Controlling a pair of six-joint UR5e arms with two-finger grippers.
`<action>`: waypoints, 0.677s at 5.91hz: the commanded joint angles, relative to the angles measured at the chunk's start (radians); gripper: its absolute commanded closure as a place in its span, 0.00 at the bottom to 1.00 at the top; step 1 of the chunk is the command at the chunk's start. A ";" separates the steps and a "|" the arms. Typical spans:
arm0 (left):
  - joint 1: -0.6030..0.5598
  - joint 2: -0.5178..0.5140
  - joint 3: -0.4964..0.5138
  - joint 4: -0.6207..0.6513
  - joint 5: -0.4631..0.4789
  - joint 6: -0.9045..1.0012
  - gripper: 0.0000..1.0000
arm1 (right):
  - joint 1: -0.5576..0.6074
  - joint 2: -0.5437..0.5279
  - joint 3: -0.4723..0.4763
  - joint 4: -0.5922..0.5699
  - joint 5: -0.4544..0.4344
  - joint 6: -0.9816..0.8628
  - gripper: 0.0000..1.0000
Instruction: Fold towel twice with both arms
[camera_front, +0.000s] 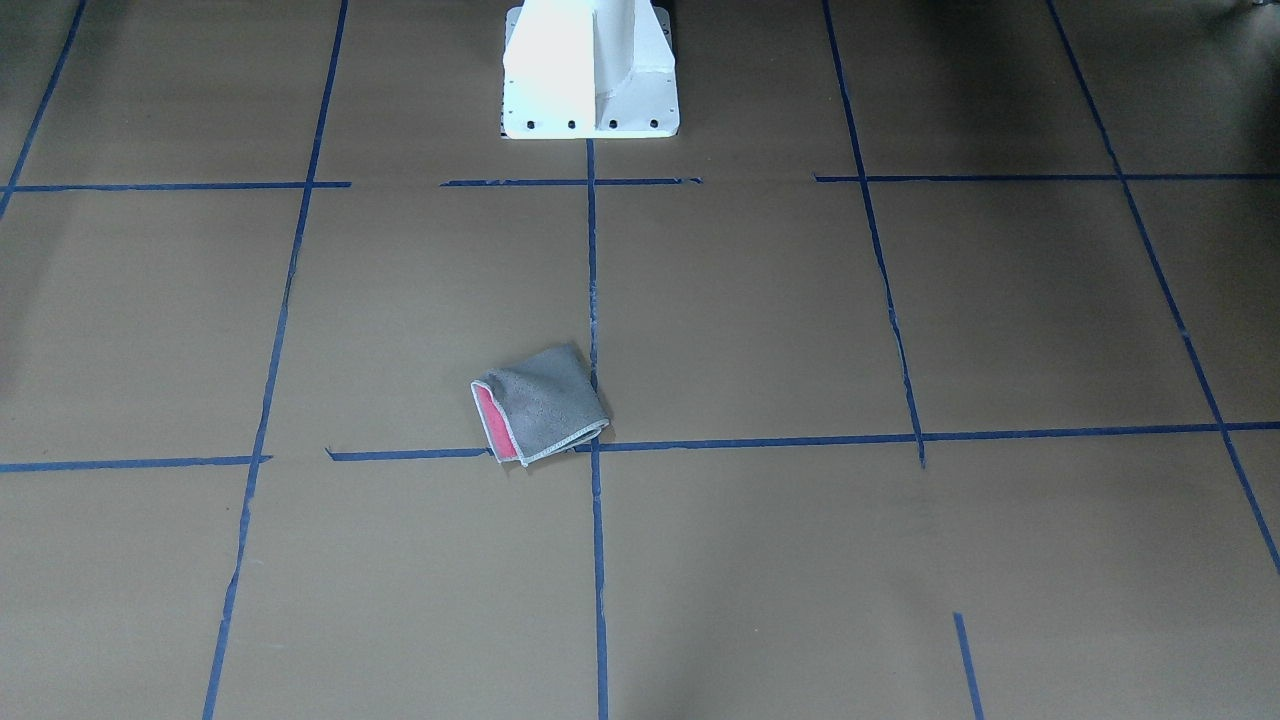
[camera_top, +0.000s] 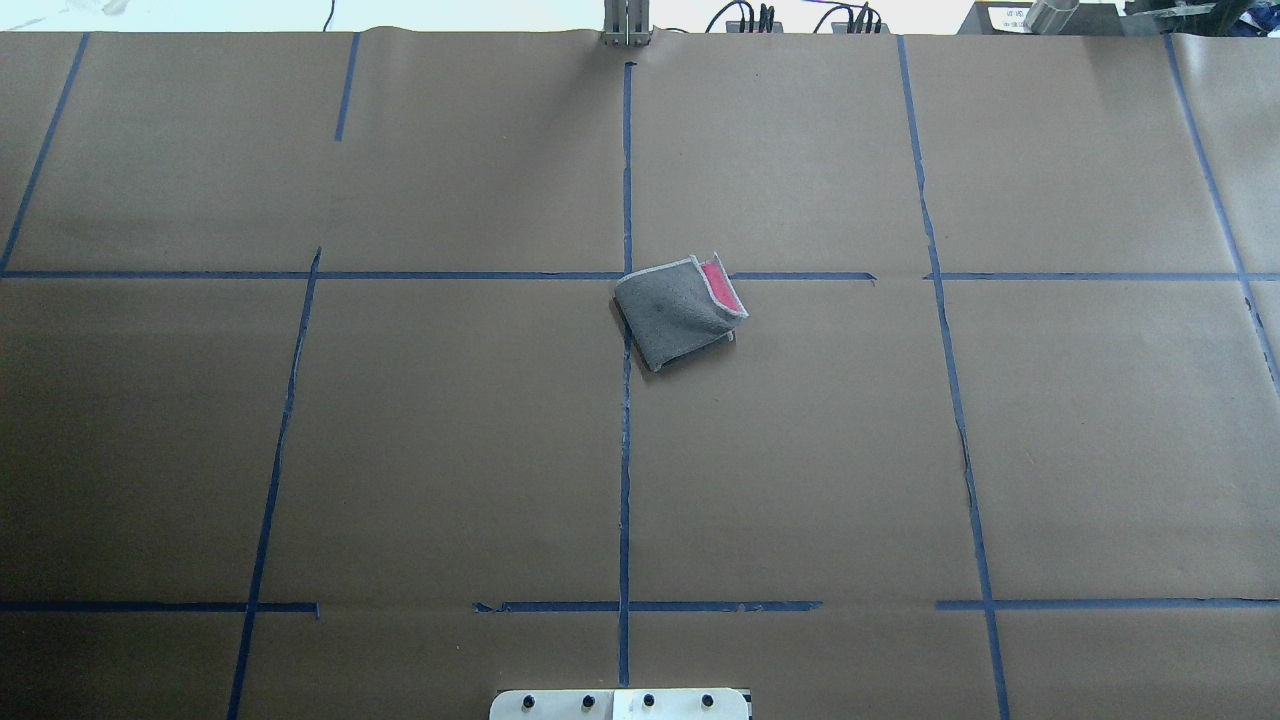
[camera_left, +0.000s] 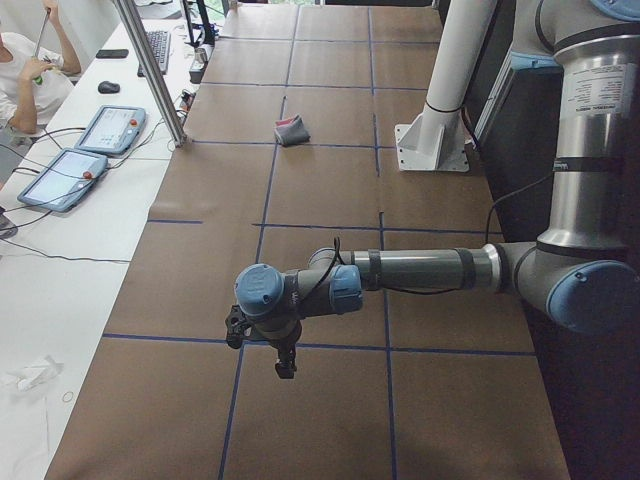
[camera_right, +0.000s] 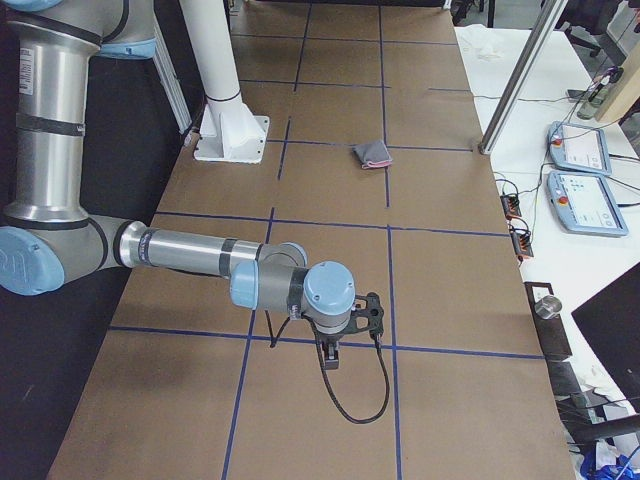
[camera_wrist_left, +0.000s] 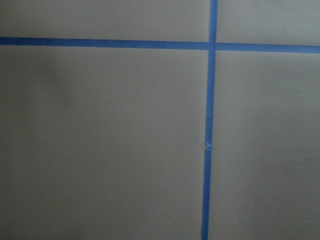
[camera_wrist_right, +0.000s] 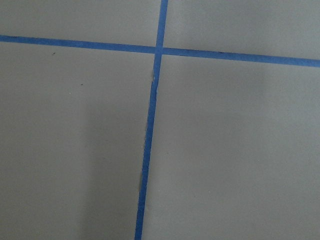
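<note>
The towel (camera_front: 545, 403) lies folded into a small square near the middle of the table, dark grey face up, with a strip of pink showing at one edge. It also shows in the overhead view (camera_top: 675, 315) and, small, in the two side views (camera_left: 291, 130) (camera_right: 372, 153). Nothing touches it. My left gripper (camera_left: 285, 365) hangs low over the table far from the towel, at my left end. My right gripper (camera_right: 331, 358) hangs low at my right end. I cannot tell whether either is open or shut. Both wrist views show only paper and tape.
Brown paper with blue tape lines (camera_top: 625, 450) covers the table. The white pedestal base (camera_front: 590, 70) stands at my side of it. A metal post (camera_left: 150, 70) and a desk with tablets (camera_left: 85, 150) and a seated person lie beyond the far edge.
</note>
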 joint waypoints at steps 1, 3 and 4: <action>-0.002 0.002 -0.001 -0.002 0.001 -0.003 0.00 | 0.000 -0.006 0.007 0.010 -0.001 0.085 0.00; -0.004 0.002 -0.004 -0.002 0.001 -0.006 0.00 | 0.000 0.003 0.032 0.007 0.005 0.183 0.00; -0.004 0.001 -0.004 -0.002 0.001 -0.009 0.00 | -0.005 0.008 0.038 0.004 0.004 0.190 0.00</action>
